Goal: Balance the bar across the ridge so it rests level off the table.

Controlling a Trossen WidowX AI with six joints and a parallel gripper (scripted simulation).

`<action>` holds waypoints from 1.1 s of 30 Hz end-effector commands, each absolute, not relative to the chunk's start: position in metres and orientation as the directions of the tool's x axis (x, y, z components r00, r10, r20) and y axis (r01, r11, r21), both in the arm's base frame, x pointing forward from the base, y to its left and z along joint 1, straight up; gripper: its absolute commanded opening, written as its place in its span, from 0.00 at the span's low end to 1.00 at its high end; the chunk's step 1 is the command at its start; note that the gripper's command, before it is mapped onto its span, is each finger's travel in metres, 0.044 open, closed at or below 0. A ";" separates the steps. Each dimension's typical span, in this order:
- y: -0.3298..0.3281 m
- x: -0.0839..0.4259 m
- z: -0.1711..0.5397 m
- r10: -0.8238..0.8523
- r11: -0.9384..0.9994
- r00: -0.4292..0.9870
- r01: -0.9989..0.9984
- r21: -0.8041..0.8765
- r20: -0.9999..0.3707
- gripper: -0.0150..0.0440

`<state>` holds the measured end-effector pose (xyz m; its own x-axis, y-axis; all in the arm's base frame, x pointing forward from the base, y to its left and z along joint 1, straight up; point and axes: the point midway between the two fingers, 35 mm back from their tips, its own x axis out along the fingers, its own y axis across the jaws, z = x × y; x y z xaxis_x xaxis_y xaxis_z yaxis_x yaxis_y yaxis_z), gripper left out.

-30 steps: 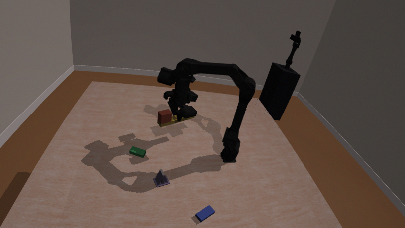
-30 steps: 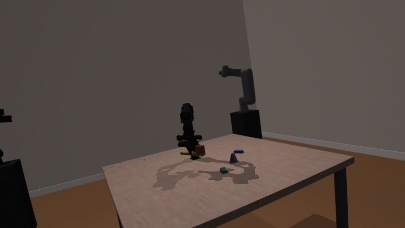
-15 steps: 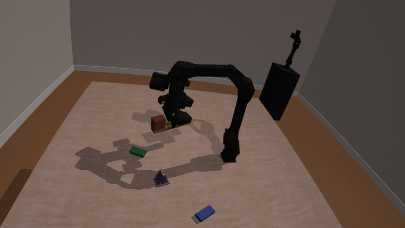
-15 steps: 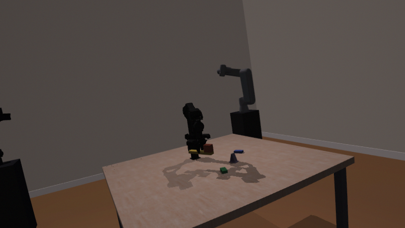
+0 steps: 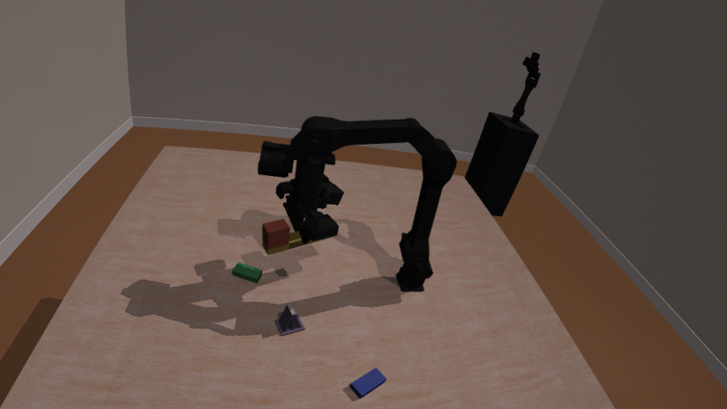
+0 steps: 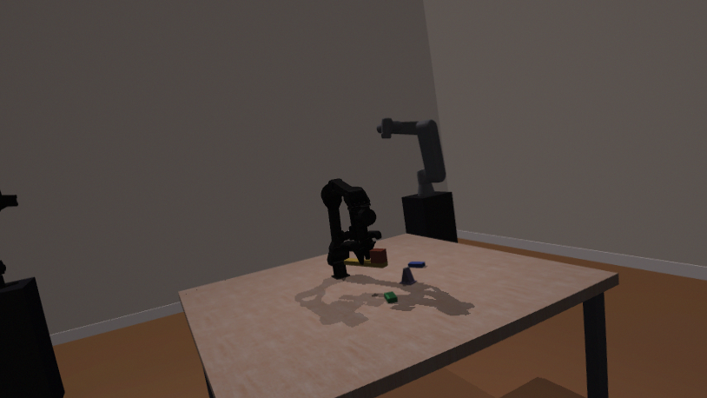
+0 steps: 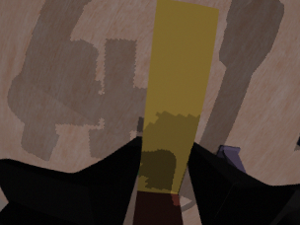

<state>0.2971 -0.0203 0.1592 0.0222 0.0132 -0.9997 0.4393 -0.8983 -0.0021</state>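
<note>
Above the pale table [image 5: 431,346] [image 6: 316,346], the gripper [image 5: 304,236] [image 6: 363,260] [image 7: 165,144] pinches the yellow bar [image 5: 277,249] [image 6: 379,264] [image 7: 183,64], apparently lifted, near its red block [image 5: 276,235] [image 6: 378,255] [image 7: 158,209]; balancing on the ridge [image 5: 288,320] [image 6: 407,277] [image 7: 232,158] and release remain.

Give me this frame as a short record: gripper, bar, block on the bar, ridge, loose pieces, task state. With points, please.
gripper: shut on the bar, near its red block [image 5: 313,238] [image 6: 364,261] [image 7: 166,163]
bar: yellow [image 5: 278,249] [image 6: 379,265] [image 7: 183,59], held above the table
red block: on one end of the bar [image 5: 276,235] [image 6: 378,255] [image 7: 158,209]
ridge: purple-grey, upright, nothing across it [image 5: 288,319] [image 6: 407,275]
loose pieces: green block [image 5: 246,272] [image 6: 390,297], blue block [image 5: 368,382] [image 6: 416,264]
task state: bar not yet placed
</note>
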 end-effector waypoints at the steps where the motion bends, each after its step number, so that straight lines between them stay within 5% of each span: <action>1: -0.006 0.302 0.162 0.020 -0.903 0.031 0.430 -0.005 -0.999 0.25; 33: 0.116 0.295 0.164 0.047 -0.919 0.016 0.393 -0.037 -0.999 0.25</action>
